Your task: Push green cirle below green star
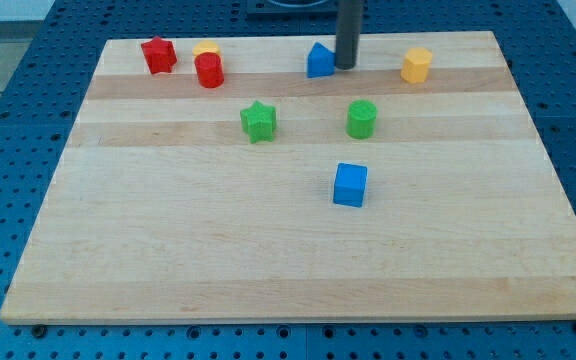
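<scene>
Green circle point(362, 119) is seen near the middle of the wooden board point(268, 250), level with the green star point(258, 121) and well to the view's right of it; the blue cube point(350, 185) sits below the circle, slightly toward the view's left. The rod's tip point(347, 66) is placed near the board's top edge, touching or just beside the blue block point(319, 61) with a pointed top, and nothing is being pushed by it that can be confirmed.

For the step to be done well, the tip is best brought round to the circle's upper right, so that the circle is driven down and toward the view's left, ending beneath the star. Contact with the blue cube should be avoided, and the star left undisturbed.

Relative to the tip, the circle lies below and slightly to the view's right, apart from it.
</scene>
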